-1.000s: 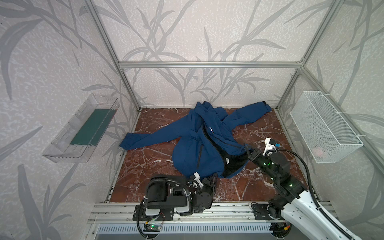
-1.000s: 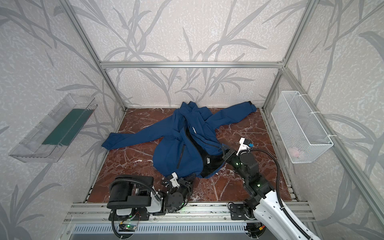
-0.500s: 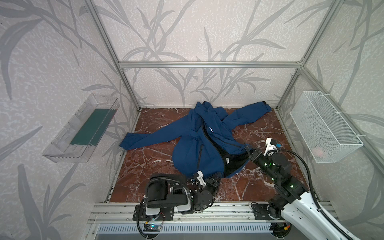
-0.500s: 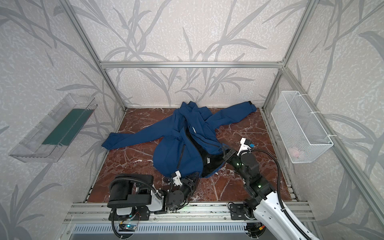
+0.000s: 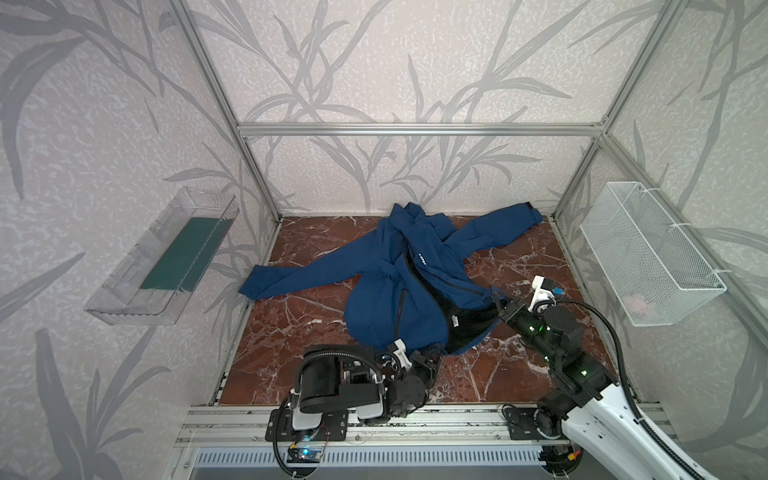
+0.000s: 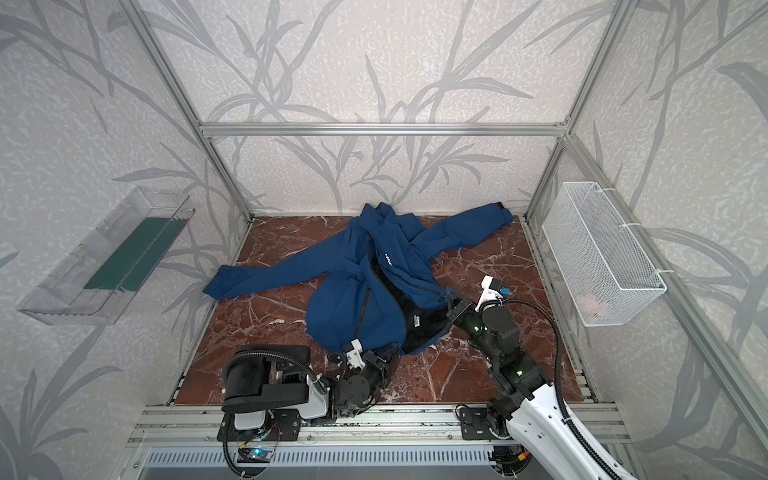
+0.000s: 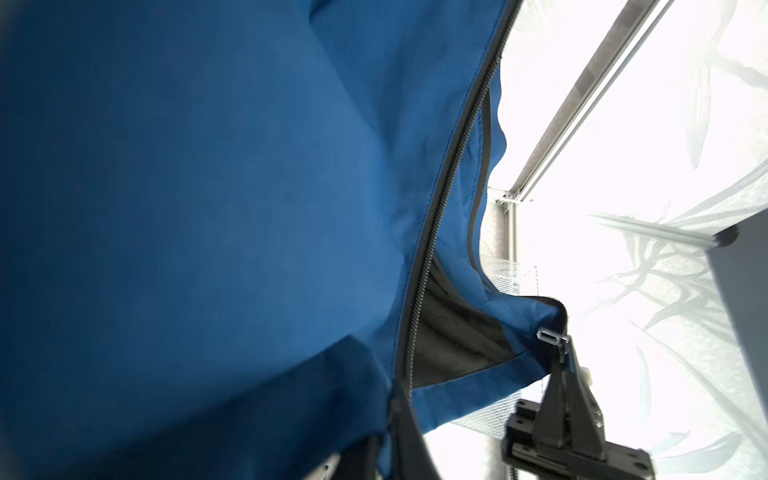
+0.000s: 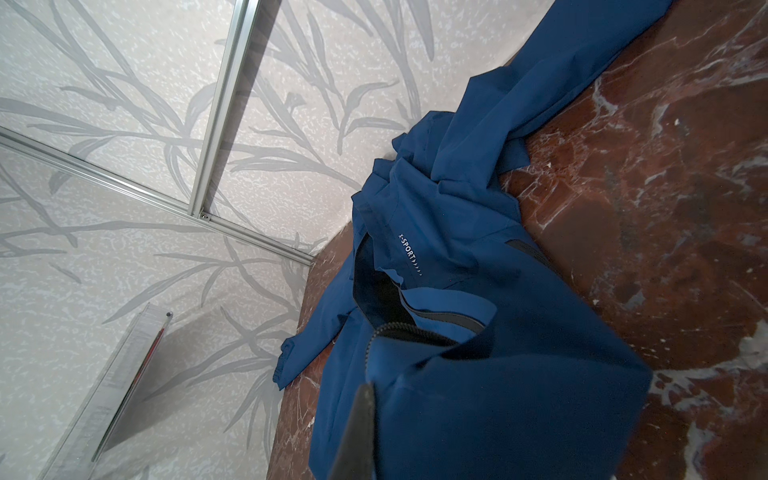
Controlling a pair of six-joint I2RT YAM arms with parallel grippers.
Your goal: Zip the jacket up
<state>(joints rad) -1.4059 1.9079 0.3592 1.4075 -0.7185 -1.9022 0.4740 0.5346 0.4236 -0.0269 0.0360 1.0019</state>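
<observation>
Jacket: a large navy-blue long-sleeved fabric jacket lies spread over the red-brown marble-patterned tabletop, filling the centre of both top views. Its collar is toward the back wall. One sleeve runs out to the left-centre and the other to the upper right, near the back corner.
Zipper: the dark front zipper is undone. Its two rows of teeth part toward the hem, and black mesh lining shows in the gap, just right of centre in the lower half of both top views.
Lettering: small white "X-SPORT" lettering is printed on one chest panel.
Left gripper: the black left gripper sits at lower centre against the jacket's near hem. Its jaws are closed tight, pinching the hem beside the zipper's bottom end.
Right gripper: the black right gripper is right of centre. Its jaws are clamped narrow on the bottom corner of the other front panel. A small pale zipper pin sits right at its tips, and cloth drapes over one of its fingers.
Left wall: a clear plastic tray with a dark green floor.
Right wall: a white wire-mesh basket.
</observation>
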